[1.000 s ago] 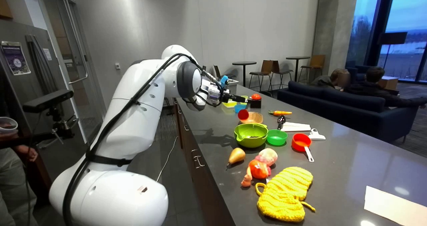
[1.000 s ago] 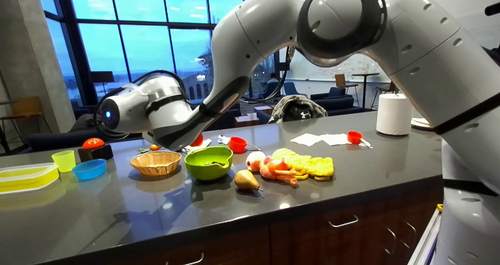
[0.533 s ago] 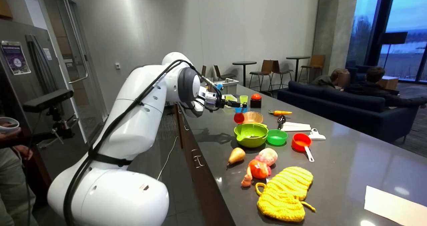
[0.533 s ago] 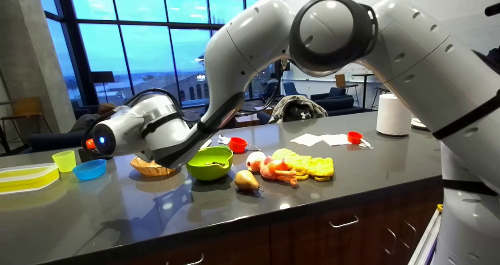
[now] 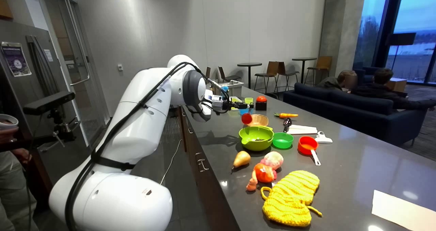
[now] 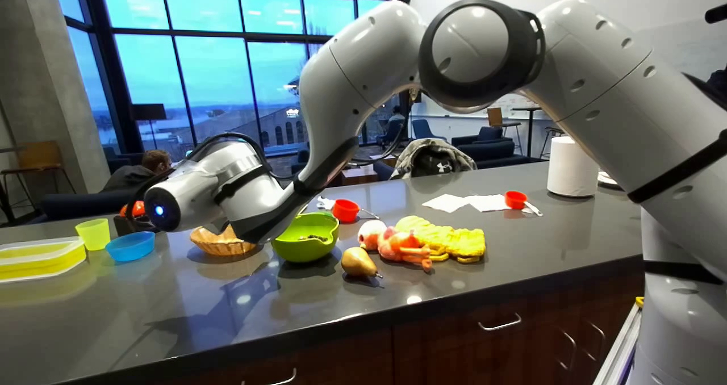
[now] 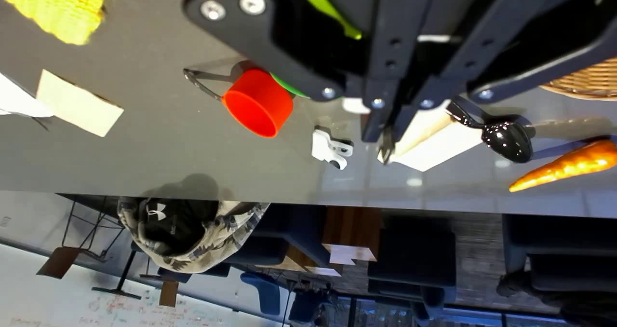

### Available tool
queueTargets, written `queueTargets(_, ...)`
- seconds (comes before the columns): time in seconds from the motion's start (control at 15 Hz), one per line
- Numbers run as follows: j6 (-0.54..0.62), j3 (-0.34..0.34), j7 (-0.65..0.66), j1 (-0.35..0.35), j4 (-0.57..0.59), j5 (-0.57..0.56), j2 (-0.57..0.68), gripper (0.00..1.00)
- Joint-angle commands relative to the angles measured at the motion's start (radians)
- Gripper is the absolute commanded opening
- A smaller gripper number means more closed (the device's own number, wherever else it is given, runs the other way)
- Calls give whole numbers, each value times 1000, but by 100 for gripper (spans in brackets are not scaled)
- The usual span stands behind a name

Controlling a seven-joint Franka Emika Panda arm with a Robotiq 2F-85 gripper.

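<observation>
Wrist view: inverted, the gripper (image 7: 387,133) entering from above; the end of a slender dark handle (image 7: 387,148) shows between the jaws.
Jaws: clenched on the handle of the held cup (image 5: 246,119), raised above the counter (image 5: 344,180).
Held cup: red; hangs just below the jaws in an exterior view, overlapping part of the basket (image 5: 259,120) along the line of sight; contact between the two cannot be judged.
Arm (image 6: 190,197): in an exterior view, its outer end conceals the jaws.
White item (image 7: 438,148): flat, on the counter; seen behind the jaws in the wrist view and partly covered by them.
Spoon (image 7: 507,141): black; just right of the jaws in the wrist view.
Carrot (image 7: 569,167): right of the jaws, past the spoon.
Clip (image 7: 322,146): white; near the jaws, on their left in the wrist view.
Loose cup (image 7: 258,100): red; farther left of the jaws than the clip, its grip directed away from them.
Button (image 5: 261,99): red dome on a black base; right of the jaws in an exterior view.
Blue dish (image 5: 243,111): directly under the jaws in an exterior view, partly hidden.
Green bowl (image 5: 253,145): below the jaws in an exterior view, lower than the held cup; dark bits inside.
Green dish (image 5: 282,141): below and right of the jaws, beside the green bowl.
Pear (image 5: 241,158): well below the jaws in an exterior view.
Mitt (image 5: 293,198): yellow, knitted; farther below the jaws than the pear.
</observation>
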Motion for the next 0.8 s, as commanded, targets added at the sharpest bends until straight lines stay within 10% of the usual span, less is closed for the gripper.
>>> queueTargets(0.0, -81, -14, -26, 18, 5, -13, -15, 1)
queueTargets(0.73, -182, 20, -51, -42, 56, 119, -3, 1)
